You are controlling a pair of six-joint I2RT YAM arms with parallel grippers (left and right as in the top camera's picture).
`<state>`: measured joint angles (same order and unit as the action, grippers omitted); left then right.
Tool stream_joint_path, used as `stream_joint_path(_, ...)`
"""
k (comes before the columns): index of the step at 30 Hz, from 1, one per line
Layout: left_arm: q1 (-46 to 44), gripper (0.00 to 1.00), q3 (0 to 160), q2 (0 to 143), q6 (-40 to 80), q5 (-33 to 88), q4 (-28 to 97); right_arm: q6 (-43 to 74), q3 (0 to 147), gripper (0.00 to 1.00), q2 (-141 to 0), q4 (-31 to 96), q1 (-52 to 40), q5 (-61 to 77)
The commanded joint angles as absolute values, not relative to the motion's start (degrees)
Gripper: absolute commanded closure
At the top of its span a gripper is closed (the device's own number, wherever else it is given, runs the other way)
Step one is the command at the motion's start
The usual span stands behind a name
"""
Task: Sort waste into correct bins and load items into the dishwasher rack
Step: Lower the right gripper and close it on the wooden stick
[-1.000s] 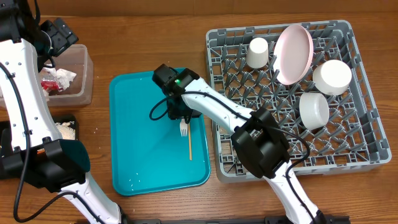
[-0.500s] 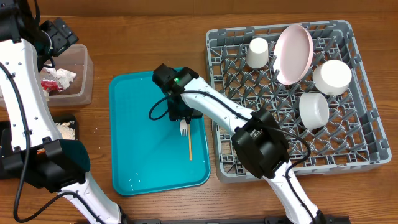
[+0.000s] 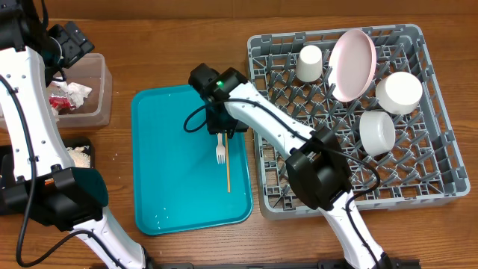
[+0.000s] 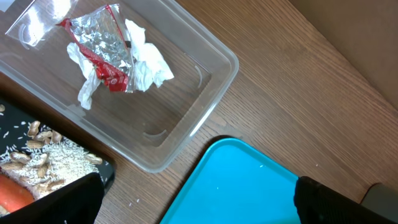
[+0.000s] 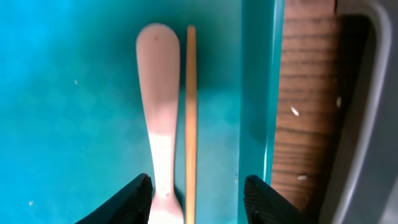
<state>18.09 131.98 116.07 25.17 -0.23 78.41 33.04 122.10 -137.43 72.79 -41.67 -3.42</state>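
My right claw [image 5: 199,200] is partly open, one finger on either side of the white fork [image 5: 158,93] and thin wooden stick [image 5: 191,112]. These lie side by side near the right edge of the teal tray [image 5: 62,93]. The frame's bottom edge cuts off their lower ends, and overhead my wrist hides the fork's top. My left claw [image 4: 199,202], spread with its fingers cropped, hangs near the clear tub [image 4: 205,106]. That tub holds the wrapper [image 4: 102,46] and napkin [image 4: 146,59].
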Motion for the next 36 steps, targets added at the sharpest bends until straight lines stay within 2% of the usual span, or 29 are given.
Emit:
stream_joint_path(1,18.0,0.0,132.1,116.6,25.6,0.0,78.4,33.0,119.5,0.5,-137.3,71.4,-41.9,-3.8)
stream_joint_path(12,18.0,0.0,132.1,116.6,25.6,0.0,78.4,33.0,114.7,0.51,-137.4,67.3,-42.1,-2.9)
stream_joint_path(18,18.0,0.0,132.1,116.6,25.6,0.0,78.4,33.0,113.9,0.54,-137.4,67.2,-42.2,-2.9)
stream_joint_path(36,18.0,0.0,132.1,116.6,25.6,0.0,78.4,33.0,112.4,0.54,-137.4,68.6,-42.1,-2.9)
